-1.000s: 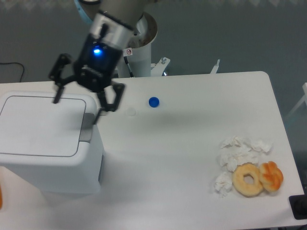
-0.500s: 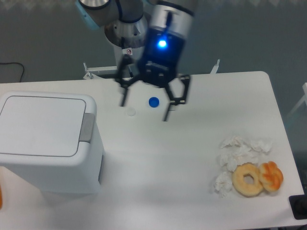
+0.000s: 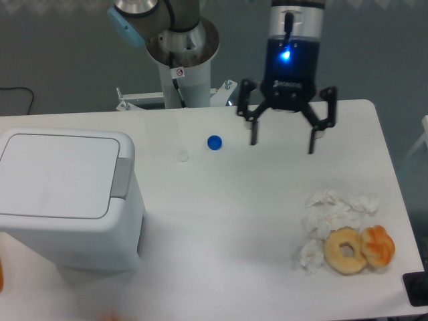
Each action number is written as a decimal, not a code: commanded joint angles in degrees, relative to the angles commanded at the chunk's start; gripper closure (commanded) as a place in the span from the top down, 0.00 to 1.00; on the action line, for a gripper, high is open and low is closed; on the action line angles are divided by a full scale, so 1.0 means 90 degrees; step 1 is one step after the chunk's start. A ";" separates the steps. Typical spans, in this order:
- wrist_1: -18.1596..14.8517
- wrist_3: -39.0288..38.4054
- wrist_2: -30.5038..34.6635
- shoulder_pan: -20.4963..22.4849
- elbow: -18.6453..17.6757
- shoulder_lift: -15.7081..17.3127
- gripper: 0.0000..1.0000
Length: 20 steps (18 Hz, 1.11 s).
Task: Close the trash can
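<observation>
Sits at the left edge of the table (image 3: 221,221), the trash can (image 3: 67,200) — white, boxy, rounded at the corners, its flat lid (image 3: 57,175) lying level on top and, by the look of it, already down. Runs along the lid's right side, a grey latch tab (image 3: 120,179). Stretches left to right, the lid's longer side, with that grey strip crossing it near to far.

Hangs well apart from all that, the gripper (image 3: 281,141) — over the far right part of the table, pointing down, blue light glowing on its body. Spread wide, both fingers (image 3: 254,128), with nothing between them and nothing held.

So lies to the left and somewhat nearer, as seen from the jaws, the can; crosses a broad stretch of bare tabletop, any path back to it. Only one arm here, so no question of which is closer. Judged from the level lid: closing looks done, and no further press seems called for (though whether the latch has truly caught cannot be told from above).

Scattered elsewhere: a small blue cap (image 3: 214,142) on the far middle of the table, crumpled white tissues (image 3: 331,214) near the right edge, and touching them a ring doughnut (image 3: 346,250) beside an orange pastry (image 3: 378,245).
</observation>
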 joint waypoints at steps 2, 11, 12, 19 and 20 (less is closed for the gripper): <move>-0.0391 0.0882 0.0285 0.0136 -0.0136 0.0156 1.00; -0.2451 0.3090 0.0305 0.1278 -0.0625 0.0860 1.00; -0.2695 0.3266 0.0315 0.1366 -0.0625 0.0918 1.00; -0.2913 0.3659 0.0442 0.1436 -0.0771 0.1123 1.00; -0.2893 0.3659 0.0423 0.1426 -0.0830 0.1162 1.00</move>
